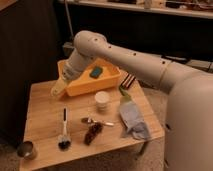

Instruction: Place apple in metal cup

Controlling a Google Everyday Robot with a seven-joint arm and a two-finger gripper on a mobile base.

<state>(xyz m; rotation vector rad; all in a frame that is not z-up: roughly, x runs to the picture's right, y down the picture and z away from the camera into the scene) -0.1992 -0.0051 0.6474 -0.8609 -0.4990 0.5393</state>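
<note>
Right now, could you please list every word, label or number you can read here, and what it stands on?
None: no readable text shows on the yellow bin, pale jar, metal cup or cloth.
The tool hangs by the bin's left corner, with no visible marking.

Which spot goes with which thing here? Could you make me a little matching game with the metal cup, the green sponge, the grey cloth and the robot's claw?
Things:
1. metal cup
2. green sponge
3. grey cloth
4. claw

Places:
A. inside the yellow bin
B. over the wooden table, just off the bin's left end as the picture shows it
C. on the table's near corner, at the picture's left
D. on the table's right side in the picture

Pairs: 1-C, 2-A, 3-D, 4-B
</note>
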